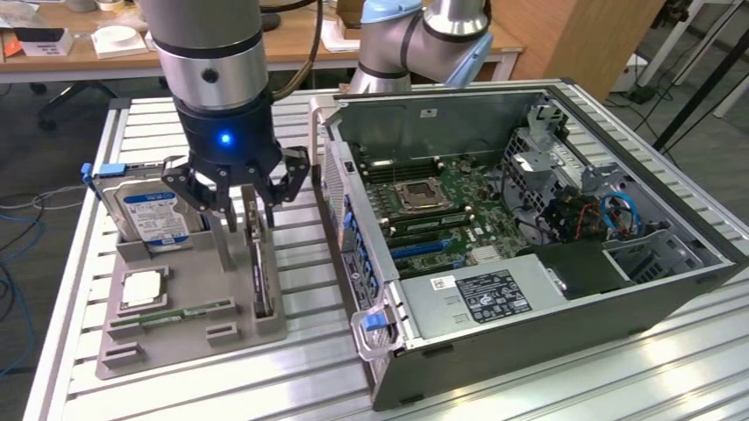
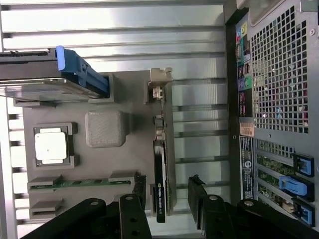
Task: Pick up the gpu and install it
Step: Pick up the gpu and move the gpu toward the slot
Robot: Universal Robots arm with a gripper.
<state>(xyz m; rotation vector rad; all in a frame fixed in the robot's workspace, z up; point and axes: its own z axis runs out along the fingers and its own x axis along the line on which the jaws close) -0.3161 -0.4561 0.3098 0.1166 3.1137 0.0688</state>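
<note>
While the black robot gripper (image 1: pixel 244 215) hangs over the grey moulded parts holder (image 1: pixel 175 338), its fingers (image 2: pixel 198 196) are spread wide, one on each side of the gpu (image 2: pixel 162 149) and not touching it. That thin dark card with a silvery end bracket stands on edge in a slot along the holder's edge nearest the open grey computer case (image 1: pixel 527 219). At the holder's opposite edge a silver hard drive with a blue label (image 1: pixel 153 215) stands upright, with a square processor chip (image 1: pixel 140 288) and a green memory stick (image 1: pixel 188 311) lying near it. Everything rests on the slatted aluminium worktop (image 1: pixel 293 386).
</note>
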